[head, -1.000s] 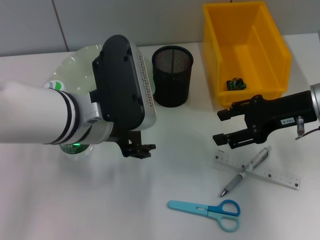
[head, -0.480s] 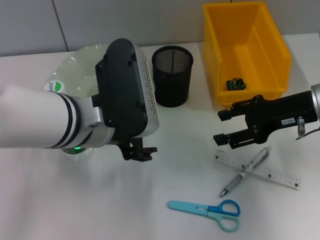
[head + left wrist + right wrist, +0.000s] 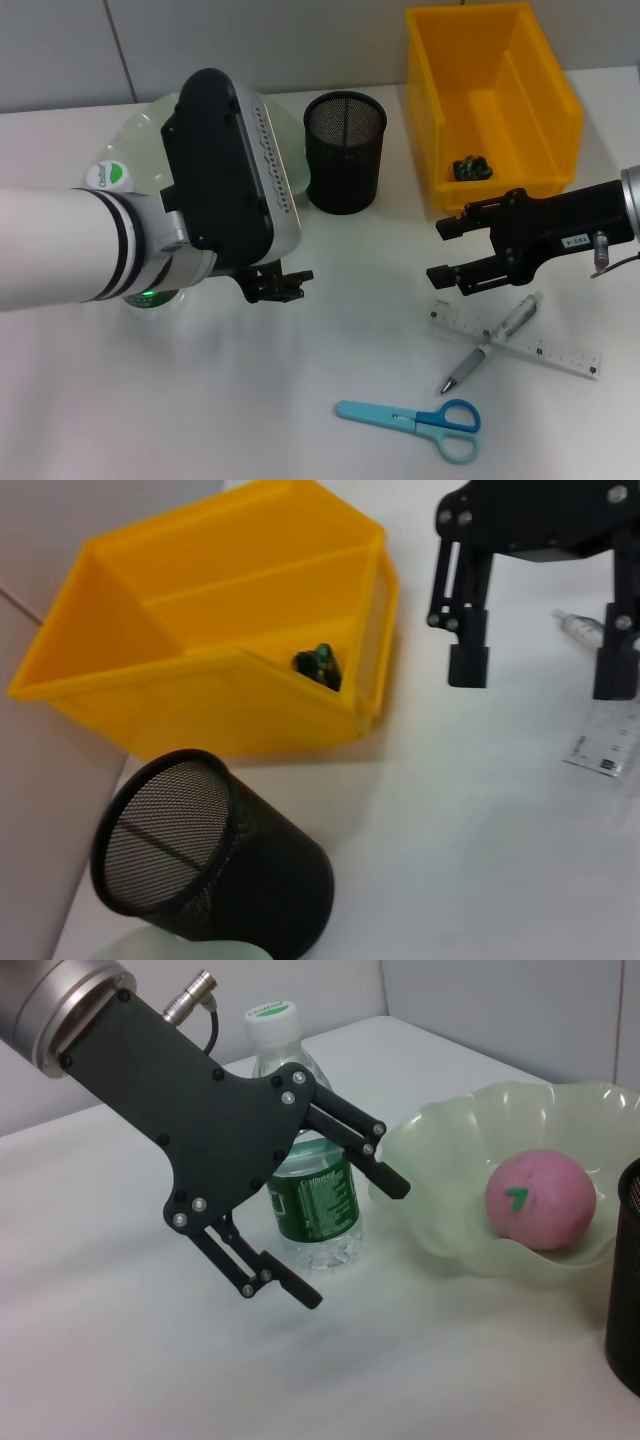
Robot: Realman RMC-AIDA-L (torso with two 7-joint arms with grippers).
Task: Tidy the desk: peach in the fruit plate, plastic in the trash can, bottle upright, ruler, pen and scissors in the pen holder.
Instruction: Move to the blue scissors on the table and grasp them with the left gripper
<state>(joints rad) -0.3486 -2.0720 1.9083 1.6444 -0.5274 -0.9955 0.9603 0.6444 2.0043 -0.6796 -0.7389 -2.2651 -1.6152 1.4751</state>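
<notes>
Left: scissors (image 3: 412, 419), pen (image 3: 492, 343) and ruler (image 3: 515, 339) on the bench, just below the right gripper (image 3: 448, 252), jaws wide, empty. Left gripper (image 3: 345, 1232) wide open, bottle (image 3: 312, 1175) upright just behind it. Done: peach (image 3: 540, 1200) in fruit plate (image 3: 440, 1150), plastic (image 3: 470, 167) in trash can (image 3: 440, 120). Pen holder (image 3: 345, 152) empty.
</notes>
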